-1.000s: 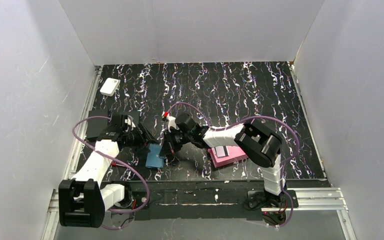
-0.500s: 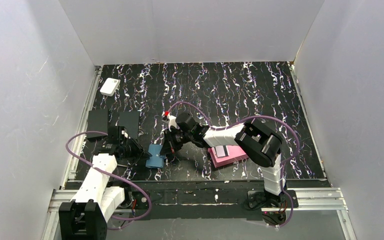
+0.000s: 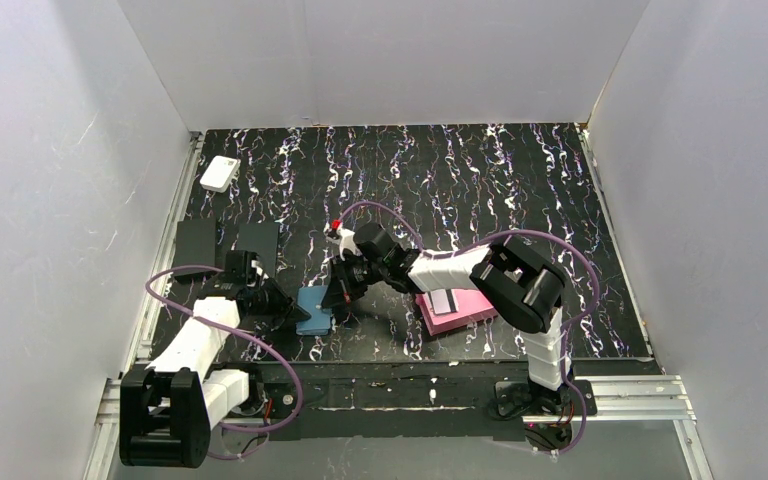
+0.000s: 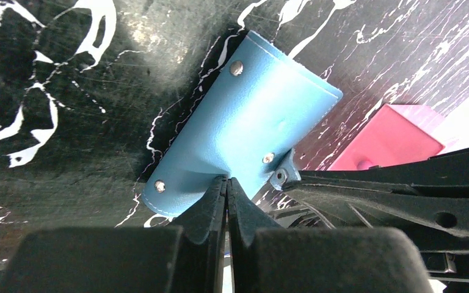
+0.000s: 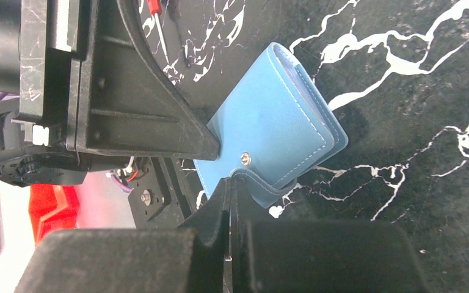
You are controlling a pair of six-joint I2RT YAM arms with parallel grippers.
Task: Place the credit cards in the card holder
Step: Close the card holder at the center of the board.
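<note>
Card holder (image 4: 250,131) folded, R jaws pinching its snap tab, shut L jaws touching its face

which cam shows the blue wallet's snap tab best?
Right wrist: snap tab of the small teal-blue folding wallet sits sharp, mid-frame. Left wrist shows mostly its riveted back; top external, a tiny blue patch.

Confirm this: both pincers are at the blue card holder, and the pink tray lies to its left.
Not quite. The pink tray lies to the right of the card holder, as the top external view shows. The left pincer and right pincer are indeed both at the card holder.
</note>
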